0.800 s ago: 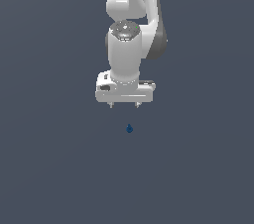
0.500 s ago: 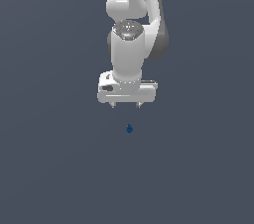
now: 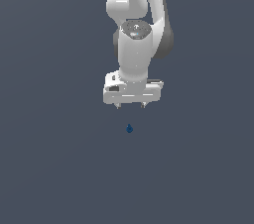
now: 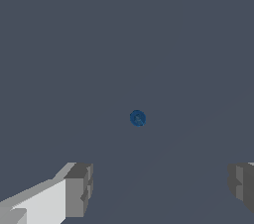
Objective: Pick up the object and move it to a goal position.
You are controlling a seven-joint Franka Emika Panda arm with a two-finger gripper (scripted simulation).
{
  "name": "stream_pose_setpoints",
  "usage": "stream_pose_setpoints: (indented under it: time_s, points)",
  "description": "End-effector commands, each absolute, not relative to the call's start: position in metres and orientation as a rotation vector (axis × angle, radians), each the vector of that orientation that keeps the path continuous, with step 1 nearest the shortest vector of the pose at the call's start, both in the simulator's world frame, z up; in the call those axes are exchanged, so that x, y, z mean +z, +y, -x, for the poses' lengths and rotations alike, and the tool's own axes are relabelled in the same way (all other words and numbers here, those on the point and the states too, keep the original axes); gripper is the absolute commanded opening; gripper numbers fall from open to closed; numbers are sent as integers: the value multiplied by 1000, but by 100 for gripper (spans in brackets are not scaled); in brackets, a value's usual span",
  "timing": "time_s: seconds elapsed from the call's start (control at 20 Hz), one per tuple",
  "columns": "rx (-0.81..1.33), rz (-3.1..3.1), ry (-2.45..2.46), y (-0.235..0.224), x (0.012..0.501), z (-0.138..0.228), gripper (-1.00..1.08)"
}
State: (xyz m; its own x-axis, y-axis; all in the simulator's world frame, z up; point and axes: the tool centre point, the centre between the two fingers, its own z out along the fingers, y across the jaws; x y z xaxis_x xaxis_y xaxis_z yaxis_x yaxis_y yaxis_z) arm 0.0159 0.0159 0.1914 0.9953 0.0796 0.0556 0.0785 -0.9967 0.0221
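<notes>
Approach step: hand (image 3: 130, 105) open, fingers (image 4: 78, 188) spread wide, hanging above and apart from the blob (image 3: 129, 129) lying alone on the dark counter (image 3: 54, 168); advise centring over so small a target, descending straight, closing only once both pads flank it.

Glossy white rounded arm (image 3: 136, 29), dark grey joint shells; boxy white gripper (image 3: 131, 105), grey fingertips (image 4: 79, 188).

Plain dark grey-blue ground (image 3: 54, 168)
</notes>
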Motion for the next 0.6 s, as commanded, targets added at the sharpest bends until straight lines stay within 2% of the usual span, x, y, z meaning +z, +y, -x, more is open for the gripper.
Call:
stream_pose_setpoints:
  time_s: [0.0,0.55]
  points:
    - [86,-3120,103,16,189,-16,100]
    - [62,-3131,-171,15,163,-22,100]
